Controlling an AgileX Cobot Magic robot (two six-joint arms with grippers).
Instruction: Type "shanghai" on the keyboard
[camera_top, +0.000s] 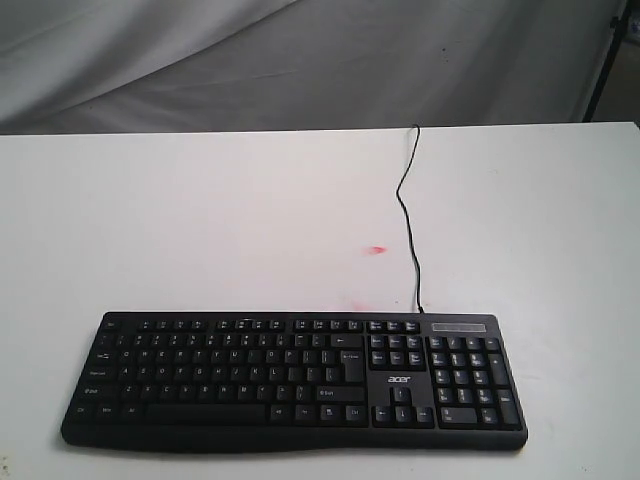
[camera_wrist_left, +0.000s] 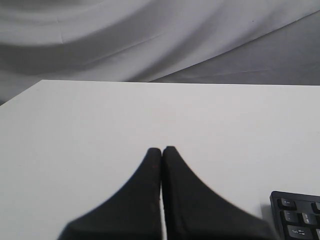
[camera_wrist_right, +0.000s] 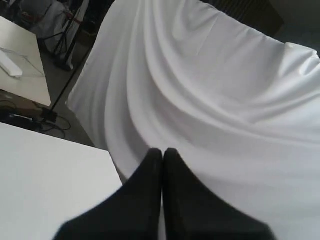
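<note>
The black keyboard (camera_top: 293, 378) with white legends and an acer logo lies along the front of the white table (camera_top: 200, 230), its thin cable (camera_top: 410, 215) running toward the back edge. No arm shows in the exterior view. In the left wrist view my left gripper (camera_wrist_left: 161, 150) is shut and empty over bare table, with a corner of the keyboard (camera_wrist_left: 296, 216) off to one side. In the right wrist view my right gripper (camera_wrist_right: 162, 151) is shut, holding nothing, past the table's corner and facing white cloth.
A small red mark (camera_top: 377, 250) sits on the table behind the keyboard. White draped cloth (camera_top: 300, 60) hangs behind the table. The right wrist view shows the table corner (camera_wrist_right: 45, 170), a stand and cables (camera_wrist_right: 55, 55) on the floor beyond.
</note>
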